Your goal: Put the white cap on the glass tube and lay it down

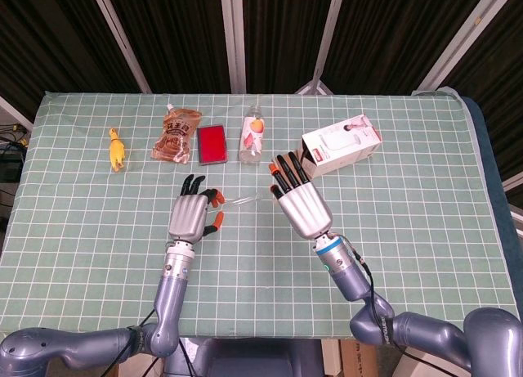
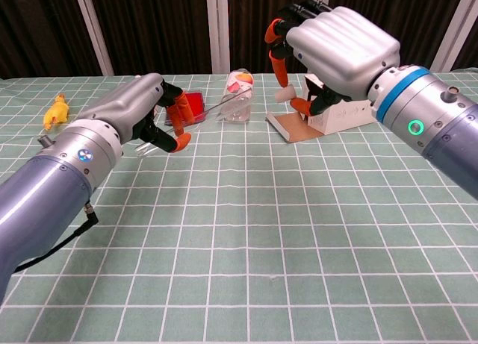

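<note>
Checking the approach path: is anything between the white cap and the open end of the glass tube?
Nothing: in the head view only bare table cloth shows between the glass tube and the right hand; chest view shows its white cap.

From my station I can read no text anywhere: the printing on the brown snack pouch point(image 1: 176, 136), the label on the clear bottle point(image 1: 252, 132) and the markings on the white carton point(image 1: 343, 141) are all too small and blurred to make out.
</note>
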`<state>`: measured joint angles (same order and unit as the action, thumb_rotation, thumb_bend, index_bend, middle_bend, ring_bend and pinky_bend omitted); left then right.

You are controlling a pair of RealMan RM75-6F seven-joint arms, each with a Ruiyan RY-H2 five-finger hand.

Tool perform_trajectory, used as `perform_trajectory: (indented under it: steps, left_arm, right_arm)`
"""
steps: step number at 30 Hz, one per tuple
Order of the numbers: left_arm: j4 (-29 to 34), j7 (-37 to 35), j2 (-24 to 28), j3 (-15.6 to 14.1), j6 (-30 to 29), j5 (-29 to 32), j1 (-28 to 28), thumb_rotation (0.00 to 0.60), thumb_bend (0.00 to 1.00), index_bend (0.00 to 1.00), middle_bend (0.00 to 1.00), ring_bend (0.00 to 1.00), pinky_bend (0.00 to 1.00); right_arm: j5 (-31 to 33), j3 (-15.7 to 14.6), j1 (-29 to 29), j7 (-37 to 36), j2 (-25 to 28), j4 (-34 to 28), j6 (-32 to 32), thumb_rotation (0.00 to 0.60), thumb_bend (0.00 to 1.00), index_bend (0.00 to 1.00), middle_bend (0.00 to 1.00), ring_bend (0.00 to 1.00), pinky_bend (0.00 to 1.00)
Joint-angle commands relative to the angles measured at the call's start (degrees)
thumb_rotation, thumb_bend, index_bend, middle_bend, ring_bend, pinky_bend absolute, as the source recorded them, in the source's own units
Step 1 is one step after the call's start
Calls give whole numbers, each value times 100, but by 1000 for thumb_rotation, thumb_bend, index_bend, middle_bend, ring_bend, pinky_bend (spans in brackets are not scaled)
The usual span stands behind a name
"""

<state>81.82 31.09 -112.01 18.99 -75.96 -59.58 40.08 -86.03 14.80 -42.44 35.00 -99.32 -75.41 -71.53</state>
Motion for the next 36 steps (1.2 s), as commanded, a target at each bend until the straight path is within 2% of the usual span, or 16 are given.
perform_trajectory:
  steps: [1,14,36]
  left_arm:
    - [-53,-95,-64,-16,-33,-78,-9,600,788,499,506,116,10]
    - [-95,-188,-147,-61,-74,-230,-69,600,789,500,506,116,9]
    - [-87,-155,-187,-24,-53,-328,-98,600,789,500,505,116,9]
  right_arm:
    - [19,10,-38,9,-47,58,12,600,396,614,205,15,0]
    - [134,76,-128,49,-136,171,-23,600,396,614,205,15,0]
    - [412,102,-70,68,-173,-81,-136,600,396,614,205,15,0]
